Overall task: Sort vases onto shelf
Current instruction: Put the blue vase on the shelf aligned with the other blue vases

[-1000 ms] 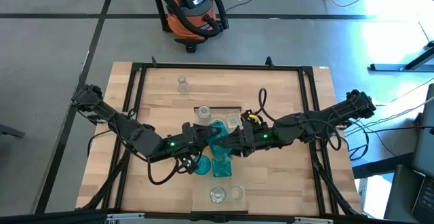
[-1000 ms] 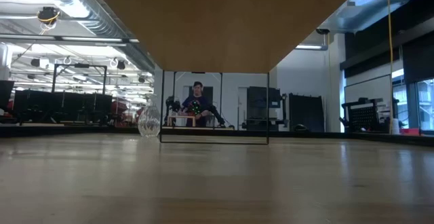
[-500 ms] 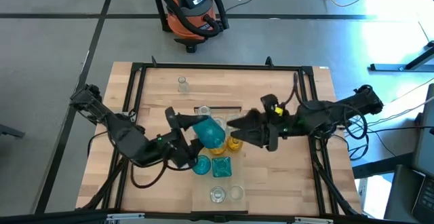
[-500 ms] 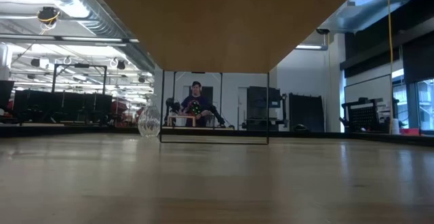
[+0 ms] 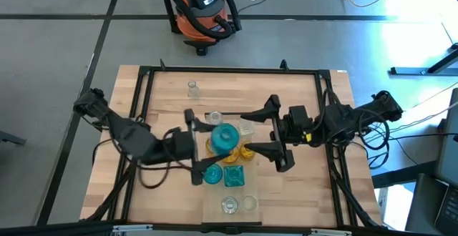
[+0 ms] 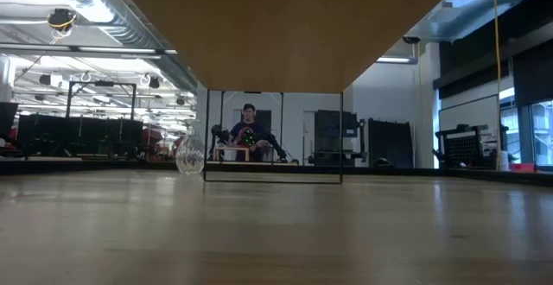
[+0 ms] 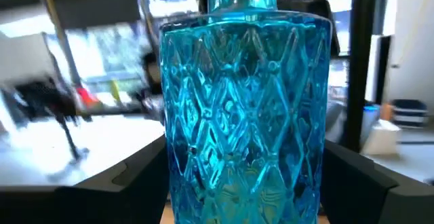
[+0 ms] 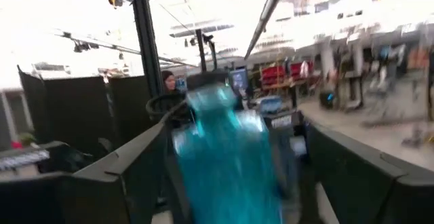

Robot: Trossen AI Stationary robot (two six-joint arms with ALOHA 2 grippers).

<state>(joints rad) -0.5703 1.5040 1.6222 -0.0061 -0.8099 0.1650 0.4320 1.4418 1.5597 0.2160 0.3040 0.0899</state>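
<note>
From above, the table (image 5: 322, 193) carries both arms meeting at its middle. The left gripper (image 5: 194, 147) holds a teal vase (image 5: 223, 137) and the right gripper stands open, closing, the vase between them. The left wrist view shows its diamond-cut glass close between the fingers. Amber, teal and clear vases crowd just beside. The low view shows the shelf (image 6: 285, 26) overhead and a clear vase (image 6: 189, 155) beyond.
</note>
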